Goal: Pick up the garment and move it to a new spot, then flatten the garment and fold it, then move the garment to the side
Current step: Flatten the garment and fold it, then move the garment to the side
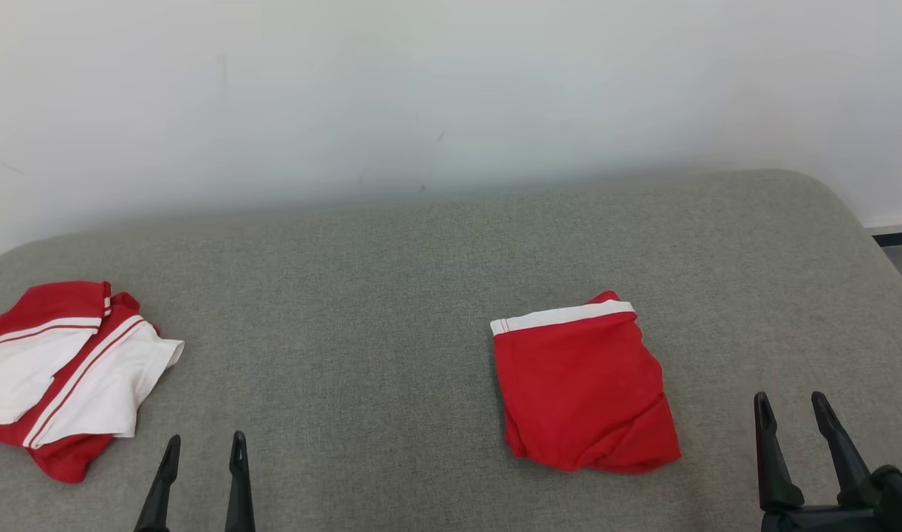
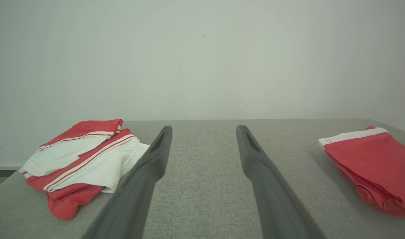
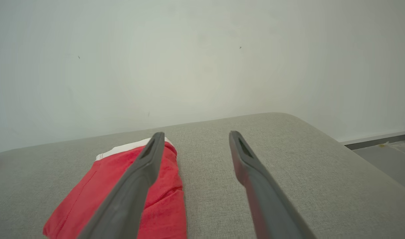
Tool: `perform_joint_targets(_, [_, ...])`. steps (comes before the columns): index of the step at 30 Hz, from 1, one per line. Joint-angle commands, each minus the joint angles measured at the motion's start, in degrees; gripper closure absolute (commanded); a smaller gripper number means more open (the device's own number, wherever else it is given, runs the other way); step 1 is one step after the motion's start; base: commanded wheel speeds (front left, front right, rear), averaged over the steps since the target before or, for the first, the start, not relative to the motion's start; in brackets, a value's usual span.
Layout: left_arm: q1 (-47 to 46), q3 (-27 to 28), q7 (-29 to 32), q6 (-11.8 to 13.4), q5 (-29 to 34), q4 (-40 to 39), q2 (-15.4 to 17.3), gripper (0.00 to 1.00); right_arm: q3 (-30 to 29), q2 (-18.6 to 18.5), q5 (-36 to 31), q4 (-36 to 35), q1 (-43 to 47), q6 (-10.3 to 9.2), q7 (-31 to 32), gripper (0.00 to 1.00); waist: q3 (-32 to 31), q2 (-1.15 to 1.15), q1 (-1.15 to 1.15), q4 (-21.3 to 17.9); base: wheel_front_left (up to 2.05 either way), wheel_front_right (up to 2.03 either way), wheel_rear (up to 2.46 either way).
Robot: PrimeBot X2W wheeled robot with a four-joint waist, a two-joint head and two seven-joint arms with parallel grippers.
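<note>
red garment [image 1: 583, 391]: folded, white band [image 1: 561, 318] at far edge, lies on grey surface [image 1: 362, 310], right of middle | right gripper [image 1: 790, 403]: fingers spread, empty, just beside it | left gripper [image 1: 205, 441]: fingers spread, empty, near red-and-white garment [image 1: 66, 369]

The soft red cloth garment with a white band along its far edge [image 1: 583, 384] is seen folded into a small square and laid flat on the grey fabric top [image 1: 362, 295], right of the middle, with its near edge a bit bumpy.
</note>
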Motion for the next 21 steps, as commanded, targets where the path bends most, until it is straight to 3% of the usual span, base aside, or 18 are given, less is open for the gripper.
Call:
perform_joint_targets(1, [1.16, 0.16, -0.18, -0.18, 0.26, -0.29, 0.41, 0.0, -0.31, 0.05, -0.56, -0.31, 1.11, 0.07, -0.24, 0.0, -0.39, 0.0, 0.0, -0.05, 0.0, 0.0, 0.0])
perform_joint_targets(21, [5.07, 0.19, -0.18, -0.86, -0.26, 0.02, 0.81, 0.0, 3.68, -0.64, -1.76, -2.08, 1.19, 0.07, -0.24, 0.0, -2.14, 0.0, 0.0, 2.96, 0.0, 0.0, 0.0])
